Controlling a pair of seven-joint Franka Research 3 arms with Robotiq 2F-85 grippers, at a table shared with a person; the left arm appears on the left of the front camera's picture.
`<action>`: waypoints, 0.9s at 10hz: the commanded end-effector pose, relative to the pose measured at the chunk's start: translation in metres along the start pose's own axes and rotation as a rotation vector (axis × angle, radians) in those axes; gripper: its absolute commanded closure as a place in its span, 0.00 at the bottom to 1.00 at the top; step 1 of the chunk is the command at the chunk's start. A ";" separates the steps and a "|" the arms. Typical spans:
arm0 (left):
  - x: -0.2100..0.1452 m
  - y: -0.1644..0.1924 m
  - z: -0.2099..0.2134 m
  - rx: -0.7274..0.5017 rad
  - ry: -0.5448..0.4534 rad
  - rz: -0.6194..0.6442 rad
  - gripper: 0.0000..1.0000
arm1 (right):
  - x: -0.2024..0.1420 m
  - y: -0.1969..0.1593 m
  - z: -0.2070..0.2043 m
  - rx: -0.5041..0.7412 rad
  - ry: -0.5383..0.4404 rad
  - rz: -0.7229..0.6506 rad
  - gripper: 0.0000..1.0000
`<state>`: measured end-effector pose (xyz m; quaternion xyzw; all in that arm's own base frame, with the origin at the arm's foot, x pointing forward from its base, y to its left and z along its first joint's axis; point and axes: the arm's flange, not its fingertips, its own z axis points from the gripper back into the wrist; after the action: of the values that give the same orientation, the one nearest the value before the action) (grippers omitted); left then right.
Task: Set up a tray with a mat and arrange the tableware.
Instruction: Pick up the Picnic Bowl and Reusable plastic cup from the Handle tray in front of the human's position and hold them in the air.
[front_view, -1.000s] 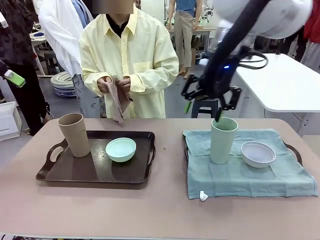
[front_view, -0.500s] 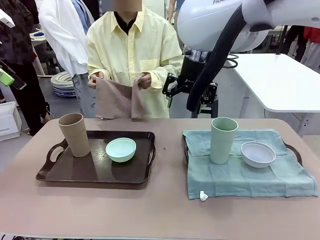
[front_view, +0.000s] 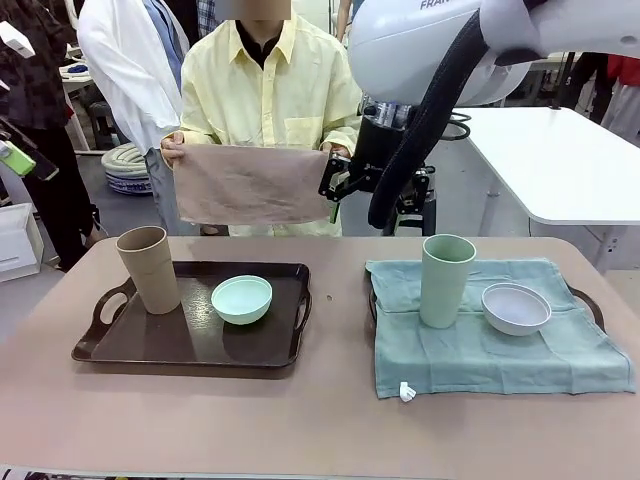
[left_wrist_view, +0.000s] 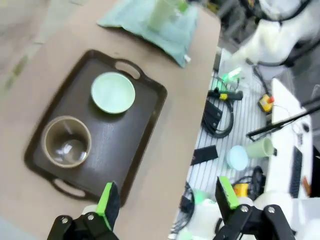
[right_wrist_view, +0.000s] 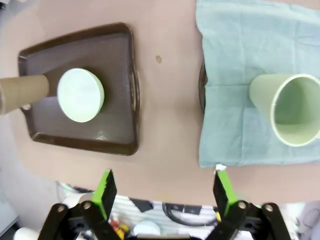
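In the upper middle of the front view a person (front_view: 262, 85) holds a pinkish-brown cloth mat (front_view: 240, 183) spread flat by its top corners, above the far edge of the beige surface (front_view: 330, 420). The right end effector (right_wrist_view: 164, 187) hangs open and empty; in the front view it is just beside the cloth's right edge, while its own camera looks down on both trays. The left end effector (left_wrist_view: 166, 196) is also open with nothing between its green pads, high up and off to the left of the dark brown rectangular tray (front_view: 180, 342) at lower left. That tray has no mat, yet the tall tan-brown cup (front_view: 149, 270) and the small mint green bowl (front_view: 241, 299) already stand on it. At the right, the tall pale green cup (front_view: 446, 282) and the greyish white bowl (front_view: 515, 308) sit on a green cloth (front_view: 480, 355) draped over a second tray. The main risk is probably the limp mat: gripped by one corner it would sag and bunch, and dragged across the occupied tray it could catch the tall cup and tip it. Closing near the person's fingers could also pinch them.
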<state>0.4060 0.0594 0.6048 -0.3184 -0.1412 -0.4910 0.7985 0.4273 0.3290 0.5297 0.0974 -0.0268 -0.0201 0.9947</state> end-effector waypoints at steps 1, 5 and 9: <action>0.017 -0.015 -0.017 0.187 0.038 -0.380 0.00 | 0.001 0.012 -0.009 -0.032 -0.043 0.009 0.00; 0.009 0.031 -0.032 0.137 0.032 -0.593 0.00 | -0.001 0.099 -0.035 -0.087 -0.080 0.136 0.00; -0.021 0.090 -0.043 -0.014 0.018 -0.513 0.00 | 0.019 0.145 -0.094 -0.115 0.007 0.137 0.00</action>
<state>0.4596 0.0682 0.5183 -0.2573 -0.2127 -0.6833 0.6493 0.4466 0.4747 0.4629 0.0517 -0.0345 0.0595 0.9963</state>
